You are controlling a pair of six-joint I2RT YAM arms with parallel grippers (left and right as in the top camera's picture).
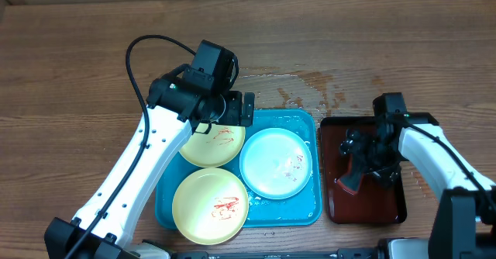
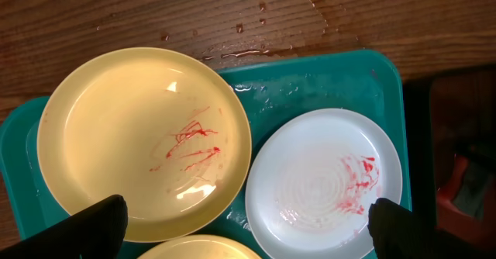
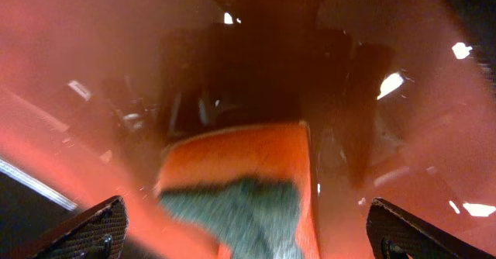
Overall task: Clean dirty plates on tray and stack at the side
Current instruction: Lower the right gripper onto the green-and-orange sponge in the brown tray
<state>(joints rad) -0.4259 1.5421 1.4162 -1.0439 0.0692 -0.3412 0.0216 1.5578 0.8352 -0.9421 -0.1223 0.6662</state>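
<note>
Three plates lie on the turquoise tray (image 1: 310, 212). One pale yellow plate (image 1: 211, 144) with red smears is at the back left, another pale yellow plate (image 1: 211, 205) at the front left, and a white plate (image 1: 276, 163) with red smears on the right. My left gripper (image 1: 236, 108) is open and empty above the tray's back edge; its wrist view shows the yellow plate (image 2: 143, 139), the white plate (image 2: 322, 181) and the tray (image 2: 310, 81). My right gripper (image 1: 364, 170) is open over an orange sponge with a grey-green scrub side (image 3: 248, 197).
A smaller dark red-brown tray (image 1: 391, 205) with a black rim stands right of the turquoise tray and holds the sponge (image 1: 349, 183). Water drops and a wet patch (image 1: 310, 88) lie on the wooden table behind both trays.
</note>
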